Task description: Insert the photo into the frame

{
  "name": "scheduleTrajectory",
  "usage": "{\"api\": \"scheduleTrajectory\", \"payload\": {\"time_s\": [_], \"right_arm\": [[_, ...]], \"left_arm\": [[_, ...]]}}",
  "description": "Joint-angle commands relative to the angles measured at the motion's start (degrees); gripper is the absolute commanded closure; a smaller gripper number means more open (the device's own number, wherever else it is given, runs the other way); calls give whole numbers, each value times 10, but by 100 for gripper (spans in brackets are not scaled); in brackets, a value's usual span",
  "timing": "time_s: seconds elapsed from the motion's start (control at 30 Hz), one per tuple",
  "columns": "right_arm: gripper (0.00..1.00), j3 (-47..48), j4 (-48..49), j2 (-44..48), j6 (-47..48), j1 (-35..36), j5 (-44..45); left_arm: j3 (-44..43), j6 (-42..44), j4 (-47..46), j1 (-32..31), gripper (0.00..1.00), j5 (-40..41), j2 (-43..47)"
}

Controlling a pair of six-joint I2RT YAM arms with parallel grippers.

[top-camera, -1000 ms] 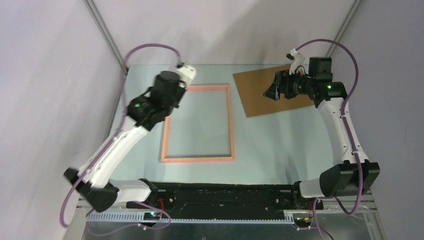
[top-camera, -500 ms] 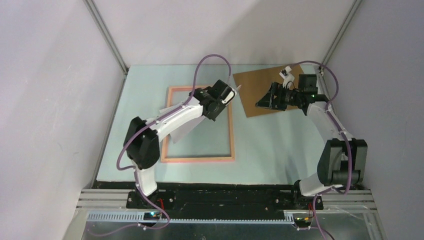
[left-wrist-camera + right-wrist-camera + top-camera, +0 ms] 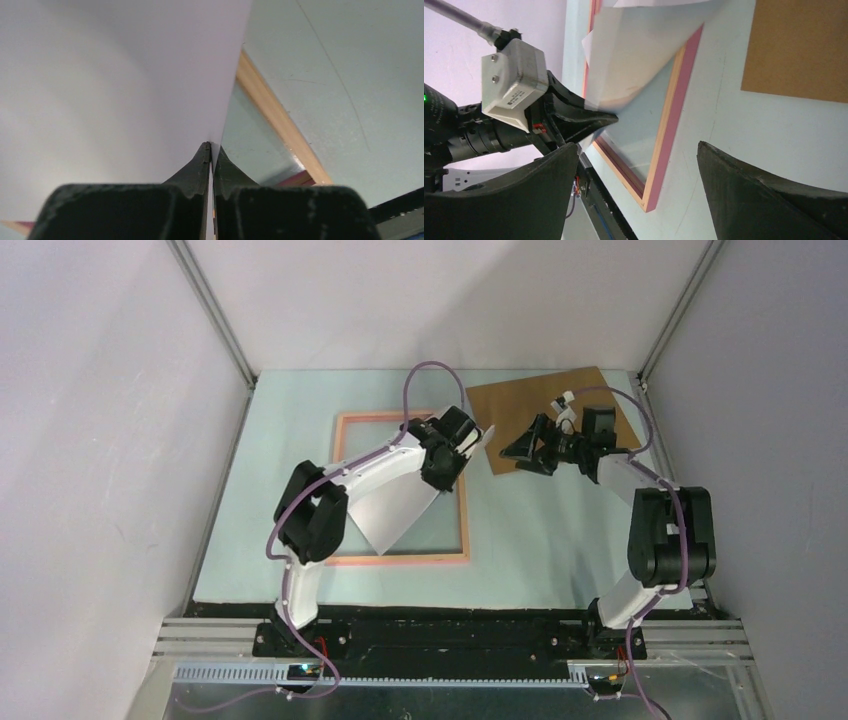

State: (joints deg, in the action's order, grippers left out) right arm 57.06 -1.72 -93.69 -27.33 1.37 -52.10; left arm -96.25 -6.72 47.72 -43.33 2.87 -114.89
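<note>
**Table** (image 3: pixel 280 440): pale blue-green top. The frame lies flat on it.

**The frame** (image 3: pixel 464 520): salmon-pink with thin rails, the opening showing bare table. It is the landmark for every entry here. Judged stiff but light, so it is likely to skid if a sheet is pushed against a rail.

**Backing board** (image 3: pixel 510 410): plain brown, flat on the table just beyond the frame's far right corner. It does not touch the frame.

**The photo** (image 3: pixel 395 515): white back up, slanting over the frame's opening from the far right corner down towards the near rail. Its low corner is at or just over that rail; whether they touch cannot be told. Judged very light, thin and limp; it bows under its own weight. The glossy face will probably slip and mark, and the sheet will crease if bent. Best held by a narrow margin at an edge or corner, as it is now.

**Left gripper** (image 3: pixel 210 152): above the middle of the frame's right rail, fingers pressed together on the photo's edge.

**Right gripper** (image 3: pixel 515 448): right of the frame, over the near edge of the backing board. Its fingers are spread wide and hold nothing.
</note>
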Motion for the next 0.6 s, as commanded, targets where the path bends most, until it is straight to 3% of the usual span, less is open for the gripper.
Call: {"api": "scheduleTrajectory", "payload": {"time_s": [0.0,0.2,0.37,0.57], "right_arm": [[7,-10,103,-33,-48,24,-20],[4,-11,154,-83,-81,40,-25],[3,-10,199,-126,-113,42,-39],[2,-10,235,-149,-140,47,-55]], "left_arm": [[-36,-49,-4,0,92,-67,-18],[-46,-63,-5,-6,88,-121,-36],[-45,-67,-8,-13,78,-144,-41],[-47,-67,-7,-19,52,-147,-36]]}}
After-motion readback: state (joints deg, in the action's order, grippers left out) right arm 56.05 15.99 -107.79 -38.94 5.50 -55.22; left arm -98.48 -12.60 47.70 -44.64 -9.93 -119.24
